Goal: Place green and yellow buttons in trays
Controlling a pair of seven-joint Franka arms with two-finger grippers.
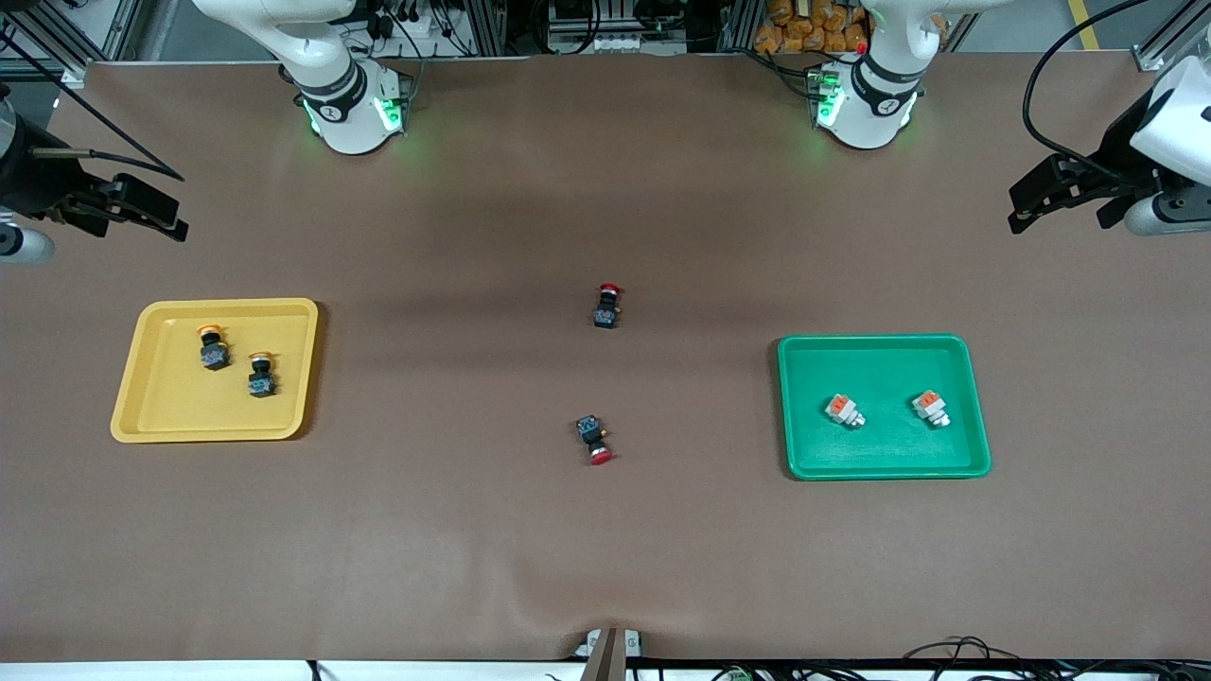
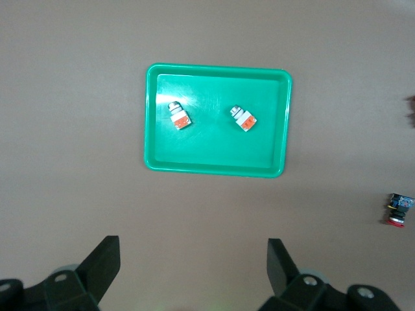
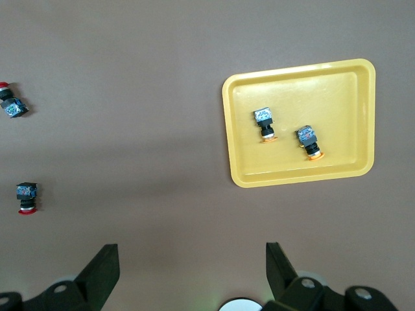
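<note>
The yellow tray lies toward the right arm's end and holds two black-bodied buttons with orange-yellow caps. The green tray lies toward the left arm's end and holds two white-bodied buttons with orange parts. My right gripper is open and empty, high over the table at its end. My left gripper is open and empty, high over the table at its end. The left wrist view shows its gripper and the green tray. The right wrist view shows its gripper and the yellow tray.
Two black-bodied switches with red caps lie on the brown table between the trays, one farther from the front camera, one nearer. Both show in the right wrist view.
</note>
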